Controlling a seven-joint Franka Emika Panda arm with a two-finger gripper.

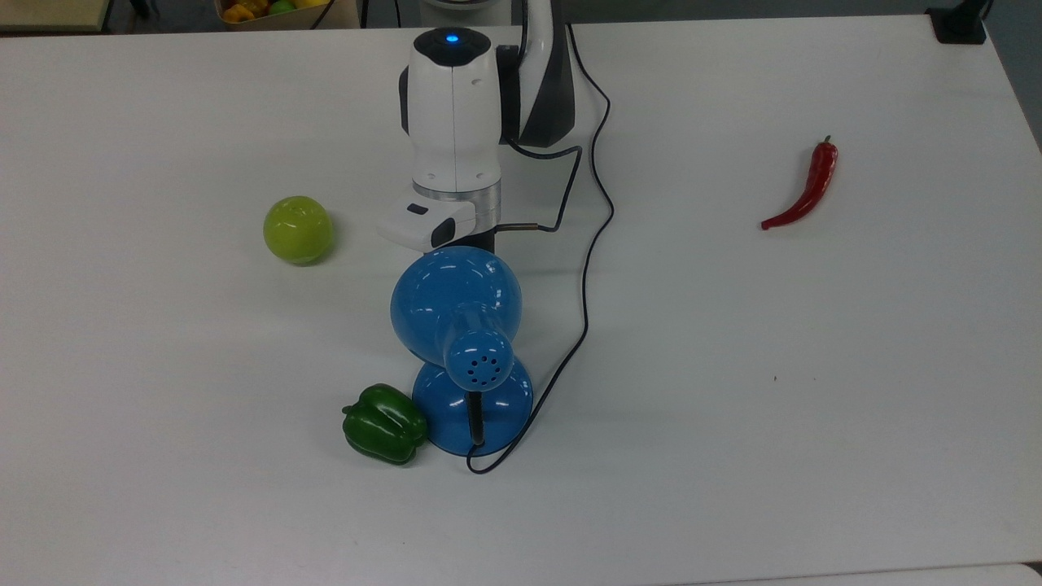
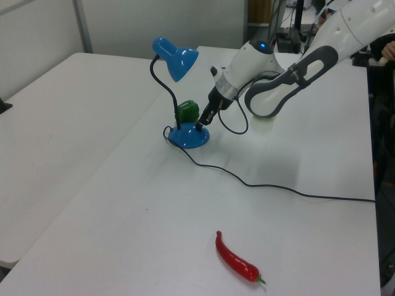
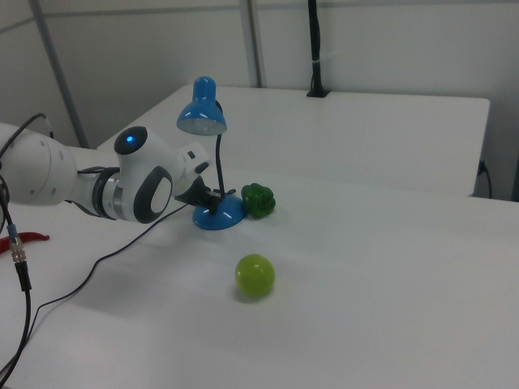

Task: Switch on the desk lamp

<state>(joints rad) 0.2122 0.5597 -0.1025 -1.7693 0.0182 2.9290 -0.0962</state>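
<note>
Tool (image 2: 199, 126) tip on desk lamp (image 1: 456, 305) base, seemingly touching, jaw gap unclear, green pepper (image 1: 384, 423) beside base.

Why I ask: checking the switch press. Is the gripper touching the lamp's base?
Touching. In the left view the gripper tip lands on the desk lamp base's top, with no gap visible.
</note>
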